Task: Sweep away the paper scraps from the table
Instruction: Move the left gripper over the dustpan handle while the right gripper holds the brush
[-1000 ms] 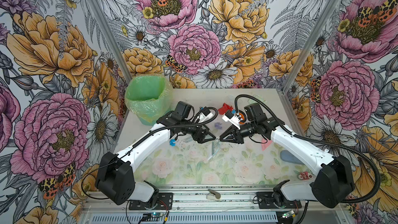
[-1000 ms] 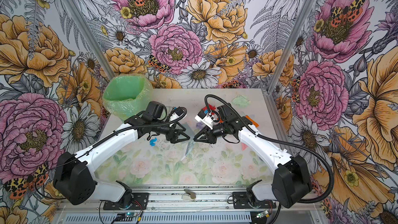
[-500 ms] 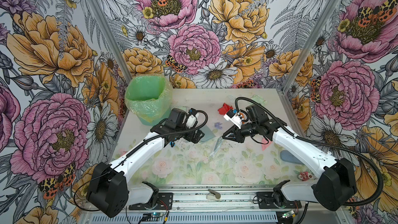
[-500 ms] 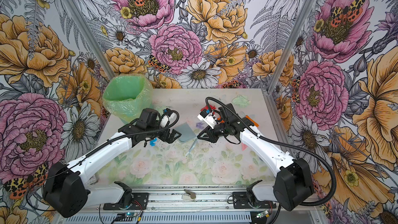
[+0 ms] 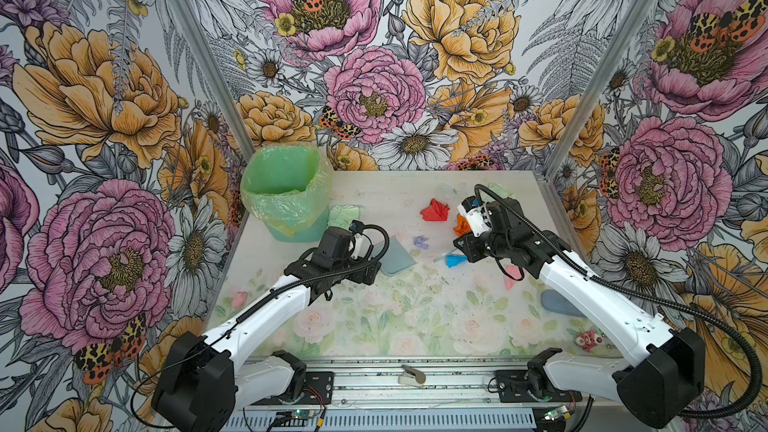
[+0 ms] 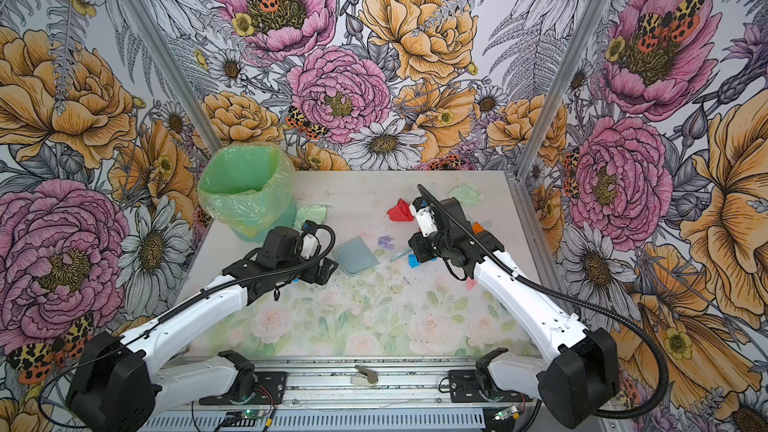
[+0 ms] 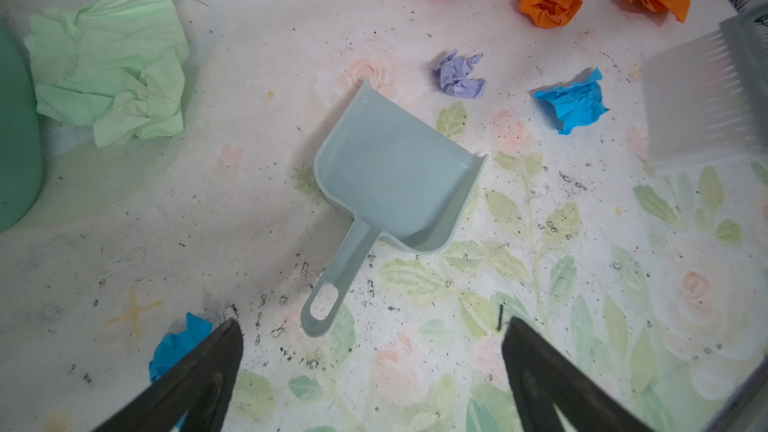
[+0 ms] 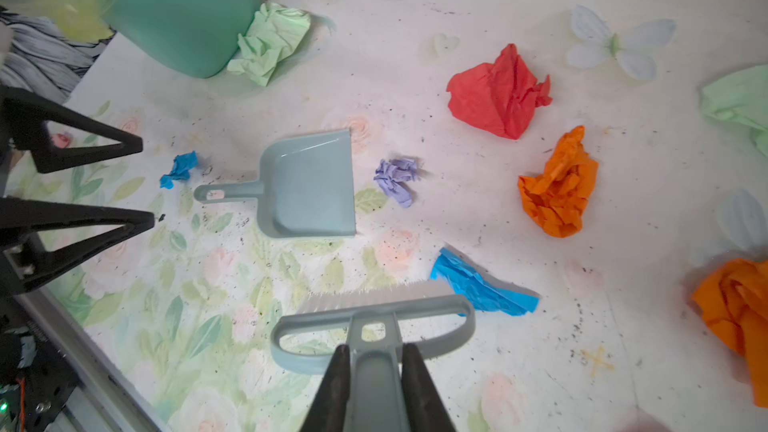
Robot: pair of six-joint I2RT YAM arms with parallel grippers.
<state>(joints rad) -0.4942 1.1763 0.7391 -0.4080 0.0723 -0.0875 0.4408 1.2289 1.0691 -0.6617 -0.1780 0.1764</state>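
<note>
Just changed: my left arm sits farther back toward its base than a second ago, and the dustpan (image 7: 395,176) it was reaching over now lies alone on the table (image 5: 374,326).
Left gripper (image 7: 371,322): jaws spread as wide as they go, holding nothing. It hangs just behind the end of the dustpan handle, not touching it.
Right gripper (image 8: 376,351): clamped tight on the handle of the brush (image 8: 395,305). It has shifted a little toward its own side over the last second.
Brush position: raised well clear of the table, one end of the head right beside the larger blue scrap (image 8: 482,288). The bristles do not touch the tabletop.
Paper scraps (image 8: 557,189): all on the table, none in the pan. The lilac scrap (image 8: 395,180) lies just off the pan's open lip. The red scrap (image 8: 494,93) and the orange ones are farther out. A small blue scrap (image 8: 178,170) sits near the handle end, and a pale green scrap (image 8: 270,41) rests against the bin (image 5: 291,209).
Meaning for the task: I judge the pan is parked and released, so sweeping can begin. Nothing is collected yet.
Next move: I would draw the larger blue scrap toward the pan's lip.
Risk: nothing holds the pan, so a firm push may slide it away.
</note>
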